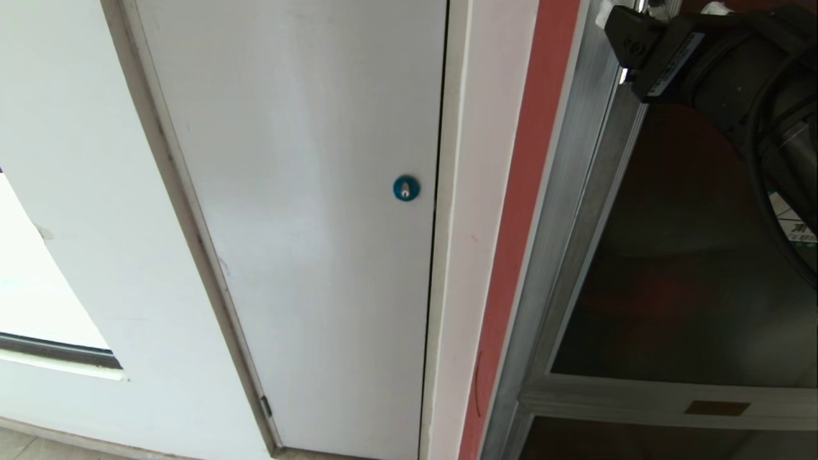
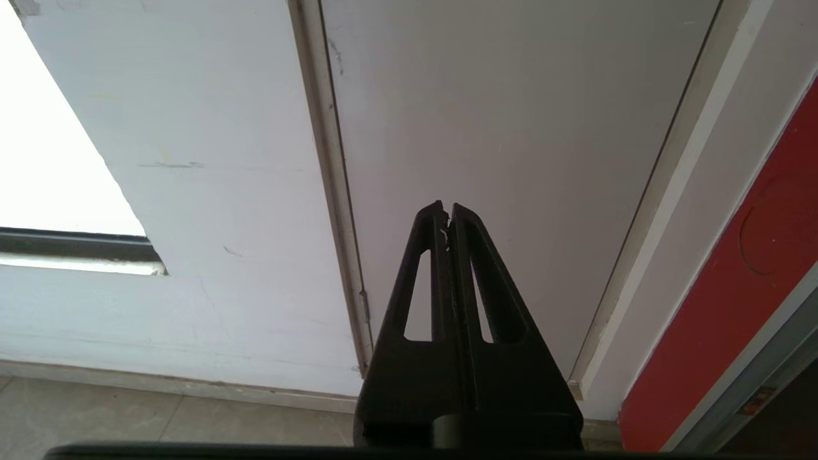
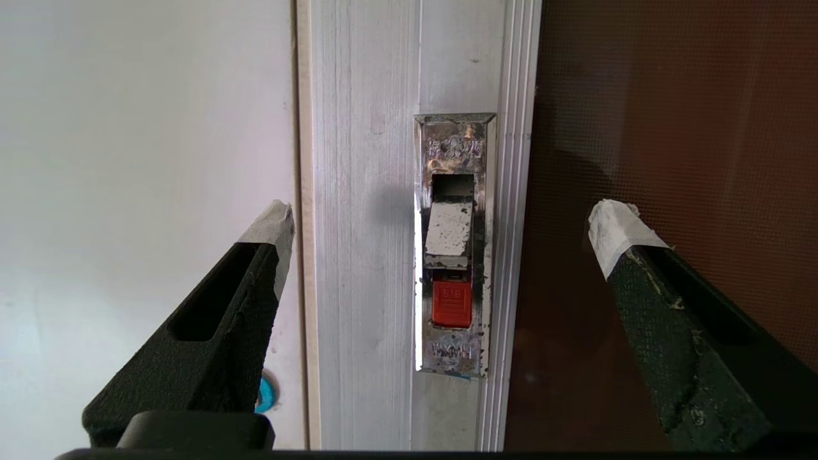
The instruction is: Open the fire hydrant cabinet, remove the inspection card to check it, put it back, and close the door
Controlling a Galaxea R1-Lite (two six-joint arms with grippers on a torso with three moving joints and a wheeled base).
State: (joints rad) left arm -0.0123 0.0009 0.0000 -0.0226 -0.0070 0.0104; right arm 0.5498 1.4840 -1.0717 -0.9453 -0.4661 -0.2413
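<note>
The fire hydrant cabinet (image 1: 562,211) shows as a silver aluminium frame at the right of the head view. Its door (image 1: 690,268), a dark tinted glass pane, stands closed. In the right wrist view the door frame (image 3: 364,255) carries a worn metal latch plate with a small red latch (image 3: 452,303). My right gripper (image 3: 441,220) is open, its taped fingertips (image 3: 276,220) spread to either side of the latch, short of it. The right arm (image 1: 703,57) enters at the top right. My left gripper (image 2: 446,209) is shut and empty, low by the wall. The inspection card is hidden.
A plain pale grey panel (image 1: 300,211) with a blue round lock (image 1: 406,188) stands left of the cabinet, past a white strip and a red strip (image 1: 524,211). A smaller lower panel bears a brass plate (image 1: 716,407). Floor tiles (image 2: 160,415) lie below.
</note>
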